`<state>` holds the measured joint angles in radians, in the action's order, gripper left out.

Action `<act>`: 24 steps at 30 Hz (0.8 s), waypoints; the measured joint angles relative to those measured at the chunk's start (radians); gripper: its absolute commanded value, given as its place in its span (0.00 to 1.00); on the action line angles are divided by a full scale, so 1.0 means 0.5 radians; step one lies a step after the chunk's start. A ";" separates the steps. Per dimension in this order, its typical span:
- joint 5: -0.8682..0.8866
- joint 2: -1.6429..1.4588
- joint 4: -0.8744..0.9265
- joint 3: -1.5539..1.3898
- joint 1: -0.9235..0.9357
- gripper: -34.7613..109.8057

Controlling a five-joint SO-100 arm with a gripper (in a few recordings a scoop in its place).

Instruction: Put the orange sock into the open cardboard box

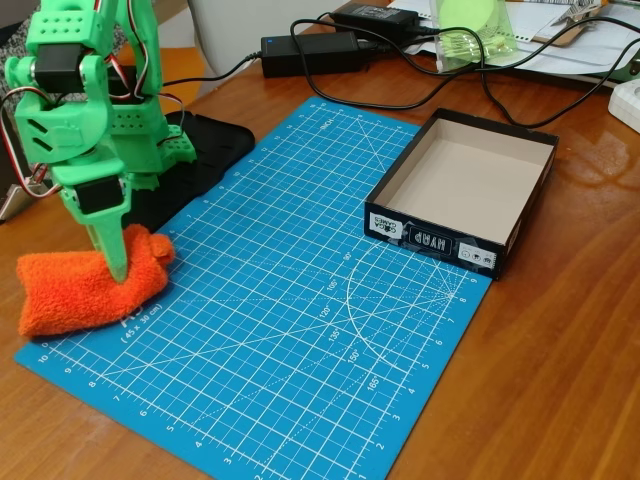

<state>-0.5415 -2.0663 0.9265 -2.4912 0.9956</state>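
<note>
Box (462,190) label reads "HYAP"; pincer (117,262) on sock (85,285)

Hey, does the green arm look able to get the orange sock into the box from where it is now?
Probably yes. The gripper is already down on the orange sock, and the blue mat between it and the open box is bare. Whether the jaws have a firm hold is unclear.
</note>
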 measured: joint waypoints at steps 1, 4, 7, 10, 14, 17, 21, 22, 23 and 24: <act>0.021 0.000 -0.015 0.003 0.006 0.24; 0.095 -0.046 -0.018 0.006 -0.009 0.24; 0.202 -0.150 0.015 0.043 -0.156 0.24; 0.328 -0.301 0.138 0.169 -0.371 0.24; 0.549 -0.485 0.362 0.445 -0.773 0.24; 0.699 -0.568 0.534 0.699 -1.135 0.24; 0.899 -0.598 0.607 0.960 -1.666 0.24; 0.951 -0.607 0.614 0.988 -1.779 0.24; 0.991 -0.607 0.595 1.022 -1.875 0.24; 1.028 -0.598 0.543 1.028 -1.951 0.24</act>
<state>-0.0276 -2.3654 1.1980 -1.9773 0.0199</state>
